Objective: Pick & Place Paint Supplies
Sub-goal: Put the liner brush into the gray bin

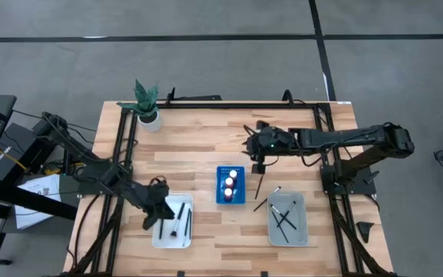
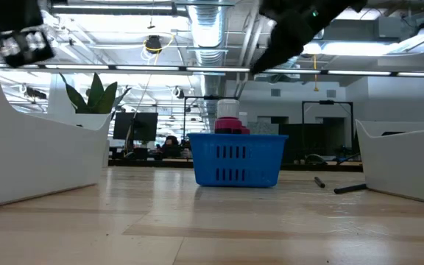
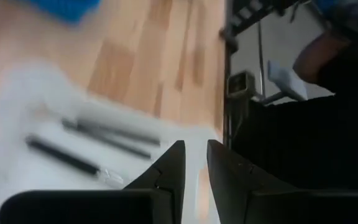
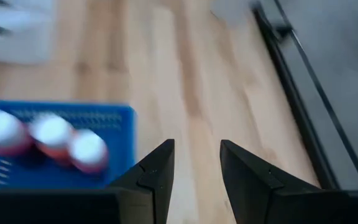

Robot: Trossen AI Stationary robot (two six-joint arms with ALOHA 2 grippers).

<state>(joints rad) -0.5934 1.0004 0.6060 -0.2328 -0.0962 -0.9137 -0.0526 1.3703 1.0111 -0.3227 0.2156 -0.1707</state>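
Pale wooden table (image 1: 206,138): left gripper (image 1: 162,208) hung slightly parted, empty, above lower-left white tray (image 1: 173,240). Right gripper (image 1: 254,146) hovered parted, empty. Thin dark brushes (image 1: 181,219) could roll away from a misaimed pinch.

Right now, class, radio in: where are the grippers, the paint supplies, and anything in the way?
Left gripper over white tray, empty. Right gripper above bare table, fingers apart, empty. Bottles in blue rack; brushes in grey tray. Nothing blocking.

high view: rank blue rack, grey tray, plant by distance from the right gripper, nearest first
From the right gripper:
1. Blue rack, just toward the table's front, at mid-table, bottles in it.
2. Grey tray, at the front on the right arm's side, brushes in it.
3. Plant, at the back corner on the left arm's side.
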